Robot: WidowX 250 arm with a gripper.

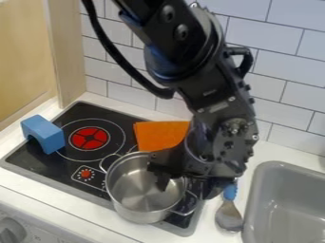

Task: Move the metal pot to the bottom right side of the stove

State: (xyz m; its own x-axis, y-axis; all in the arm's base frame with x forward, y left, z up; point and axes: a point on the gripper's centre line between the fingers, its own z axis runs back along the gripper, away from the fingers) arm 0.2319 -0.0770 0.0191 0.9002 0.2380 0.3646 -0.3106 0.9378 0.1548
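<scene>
Placing the silver metal pot [138,199] seems nearly done; next, back off. Is the black gripper [185,186] open or holding on? Open.

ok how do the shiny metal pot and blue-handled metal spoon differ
The shiny metal pot sits on the black stove, the blue-handled metal spoon on the white countertop. The pot is deep and wide, the spoon shallow and narrow. The pot has metal loop handles, the spoon one blue handle. Both look grey.
</scene>
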